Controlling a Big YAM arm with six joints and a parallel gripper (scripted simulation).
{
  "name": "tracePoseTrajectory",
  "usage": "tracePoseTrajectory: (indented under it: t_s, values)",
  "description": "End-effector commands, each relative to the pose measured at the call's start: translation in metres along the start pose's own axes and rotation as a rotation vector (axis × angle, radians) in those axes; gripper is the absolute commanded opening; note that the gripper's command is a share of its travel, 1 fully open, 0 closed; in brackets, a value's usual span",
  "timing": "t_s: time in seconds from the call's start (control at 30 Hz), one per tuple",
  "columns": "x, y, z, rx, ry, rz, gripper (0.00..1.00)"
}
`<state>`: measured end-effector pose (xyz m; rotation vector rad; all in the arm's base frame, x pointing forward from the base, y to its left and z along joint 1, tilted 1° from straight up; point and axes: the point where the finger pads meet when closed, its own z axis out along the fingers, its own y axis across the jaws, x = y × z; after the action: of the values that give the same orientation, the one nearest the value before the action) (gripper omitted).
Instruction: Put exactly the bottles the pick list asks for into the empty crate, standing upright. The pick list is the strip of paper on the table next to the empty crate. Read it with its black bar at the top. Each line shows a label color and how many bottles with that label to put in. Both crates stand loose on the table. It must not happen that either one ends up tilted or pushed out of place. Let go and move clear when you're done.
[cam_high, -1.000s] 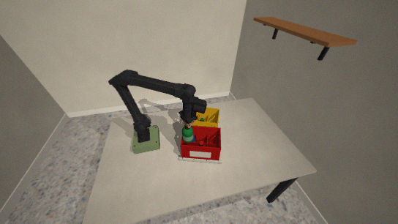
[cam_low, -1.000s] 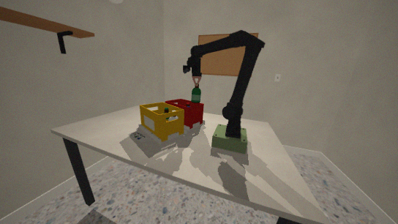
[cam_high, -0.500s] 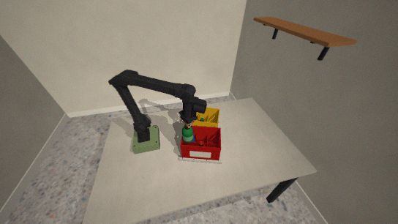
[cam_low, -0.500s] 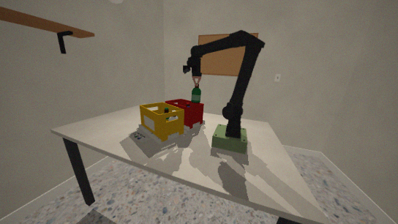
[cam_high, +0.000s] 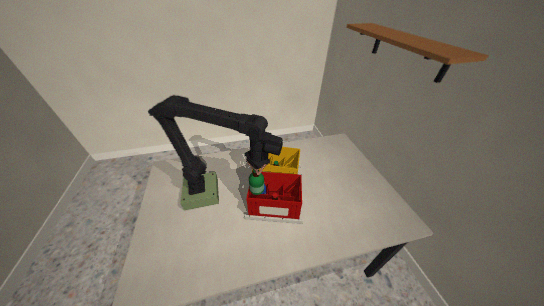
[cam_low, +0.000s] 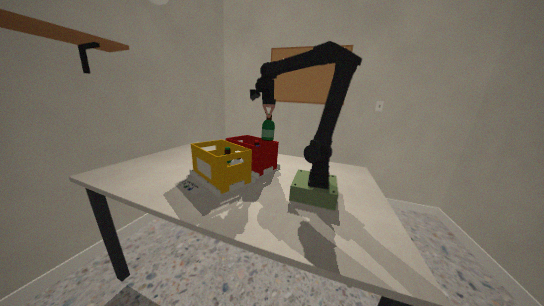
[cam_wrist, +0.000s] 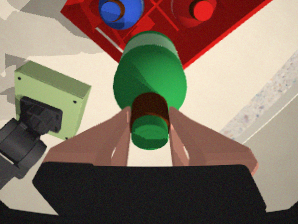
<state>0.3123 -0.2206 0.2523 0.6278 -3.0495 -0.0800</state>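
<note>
my end effector (cam_high: 257, 171) (cam_low: 269, 116) (cam_wrist: 149, 113), clamped on the upright green bottle's (cam_high: 256, 184) (cam_low: 268, 130) (cam_wrist: 150, 75) neck, should carry it from above the red crate (cam_high: 275, 209) (cam_low: 265, 157) (cam_wrist: 199, 55) toward the yellow crate (cam_high: 291, 152) (cam_low: 227, 172).

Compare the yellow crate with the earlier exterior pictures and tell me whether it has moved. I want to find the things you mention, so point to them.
No, the yellow crate (cam_high: 292, 167) (cam_low: 223, 172) shows no visible shift against the green base block (cam_high: 200, 202) (cam_low: 312, 196).
</note>
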Motion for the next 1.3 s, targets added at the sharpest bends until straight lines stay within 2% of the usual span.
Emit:
tracePoseTrajectory:
  t_s: [0.0, 0.13, 0.3, 0.33, 0.4, 0.5, 0.63, 0.77, 0.87, 0.9, 0.97, 1.07, 1.2, 1.27]
  values:
    - [-0.020, -0.017, -0.045, 0.085, -0.053, -0.003, 0.00]
    - [-0.027, -0.014, -0.053, 0.107, -0.069, -0.004, 0.00]
    - [-0.035, -0.016, -0.045, 0.090, -0.056, -0.003, 0.00]
    - [-0.034, -0.011, -0.056, 0.115, -0.073, -0.004, 0.00]
    - [-0.038, -0.010, -0.056, 0.113, -0.071, -0.004, 0.00]
    - [-0.047, -0.013, -0.045, 0.087, -0.057, -0.003, 0.00]
    - [-0.052, -0.008, -0.054, 0.105, -0.071, -0.004, 0.00]
    - [-0.063, -0.010, -0.045, 0.084, -0.056, -0.003, 0.00]
    - [-0.064, -0.008, -0.048, 0.091, -0.062, -0.003, 0.00]
    - [-0.062, -0.005, -0.057, 0.109, -0.074, -0.002, 0.00]
    - [-0.067, -0.004, -0.057, 0.108, -0.074, -0.004, 0.00]
    - [-0.077, -0.008, -0.045, 0.083, -0.056, -0.003, 0.00]
    - [-0.082, -0.002, -0.055, 0.100, -0.072, -0.004, 0.00]
    - [-0.087, -0.003, -0.049, 0.088, -0.062, -0.003, 0.00]
